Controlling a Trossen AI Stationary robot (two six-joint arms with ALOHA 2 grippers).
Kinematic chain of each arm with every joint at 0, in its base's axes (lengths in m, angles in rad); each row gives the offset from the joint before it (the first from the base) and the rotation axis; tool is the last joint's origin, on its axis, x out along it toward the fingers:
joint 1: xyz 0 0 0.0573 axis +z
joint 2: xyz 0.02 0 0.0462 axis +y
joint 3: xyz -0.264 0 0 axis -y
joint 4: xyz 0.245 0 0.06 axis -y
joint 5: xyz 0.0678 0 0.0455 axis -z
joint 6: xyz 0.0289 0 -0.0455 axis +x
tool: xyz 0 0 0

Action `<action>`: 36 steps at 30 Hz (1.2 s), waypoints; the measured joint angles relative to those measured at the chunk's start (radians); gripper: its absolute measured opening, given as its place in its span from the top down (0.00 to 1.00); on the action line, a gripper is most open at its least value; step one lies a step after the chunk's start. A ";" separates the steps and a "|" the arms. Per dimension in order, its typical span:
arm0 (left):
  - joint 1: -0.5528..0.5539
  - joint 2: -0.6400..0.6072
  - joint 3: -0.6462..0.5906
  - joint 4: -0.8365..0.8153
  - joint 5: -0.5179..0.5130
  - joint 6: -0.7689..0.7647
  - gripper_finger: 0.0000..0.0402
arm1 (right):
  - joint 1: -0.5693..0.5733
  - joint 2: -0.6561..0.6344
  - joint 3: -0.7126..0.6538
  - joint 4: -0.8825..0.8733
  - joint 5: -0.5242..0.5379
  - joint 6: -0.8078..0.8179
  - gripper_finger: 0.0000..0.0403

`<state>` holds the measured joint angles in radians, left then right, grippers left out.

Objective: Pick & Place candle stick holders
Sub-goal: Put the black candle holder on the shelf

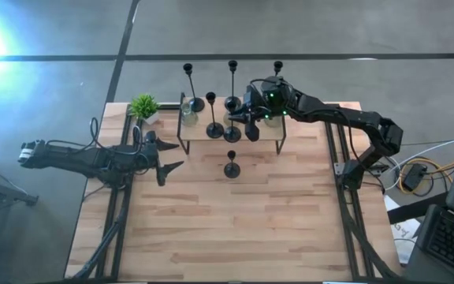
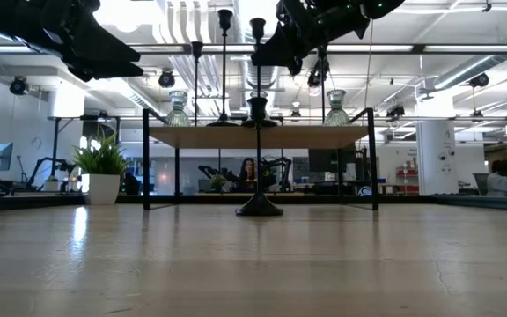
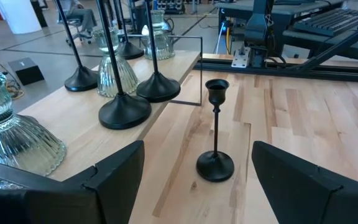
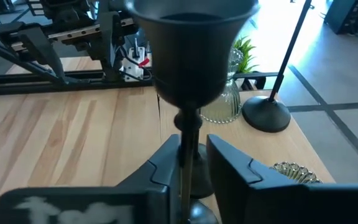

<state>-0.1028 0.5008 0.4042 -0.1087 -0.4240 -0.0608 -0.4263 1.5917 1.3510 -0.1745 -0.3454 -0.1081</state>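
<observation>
Several black candle stick holders (image 1: 214,128) and a few clear glass ones (image 3: 11,134) stand on a small wooden shelf (image 1: 266,134) at the table's far side. One short black holder (image 1: 232,167) stands on its base on the table in front of the shelf, and it also shows in the left wrist view (image 3: 215,165). My right gripper (image 1: 239,118) is over the shelf. Its fingers, a little apart, stand on either side of the thin stem (image 4: 189,152) of a black holder (image 4: 191,43), just under its cup. My left gripper (image 1: 164,160) is open and empty, left of the short holder. My right gripper comes level from the table's right side, with one finger (image 4: 166,165) right beside the upright stem. A strip of wood shows between the stem and the other finger (image 4: 229,165). I cannot tell whether either finger touches it. The holder's base (image 4: 197,211) shows low between the fingers.
A small green potted plant (image 1: 143,106) stands at the shelf's left end on the table. The shelf has thin black legs (image 2: 145,158). Bare wooden table (image 1: 235,229) lies toward the near edge. Black frame rails run along both sides.
</observation>
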 joint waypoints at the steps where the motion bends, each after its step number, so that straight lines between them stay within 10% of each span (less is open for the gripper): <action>1: 0.000 0.000 0.000 0.000 0.000 0.000 0.25 | 0.000 0.000 0.000 0.001 0.000 0.000 0.80; 15: 0.000 0.000 0.000 0.000 0.000 0.000 0.25 | 0.001 0.000 0.001 0.000 0.040 -0.028 0.53; 36: 0.000 0.000 0.000 0.000 0.001 0.000 0.25 | 0.000 0.000 0.001 0.034 0.086 -0.069 0.55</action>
<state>-0.1026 0.5009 0.4042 -0.1089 -0.4232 -0.0605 -0.4263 1.5917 1.3521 -0.1405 -0.2592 -0.1776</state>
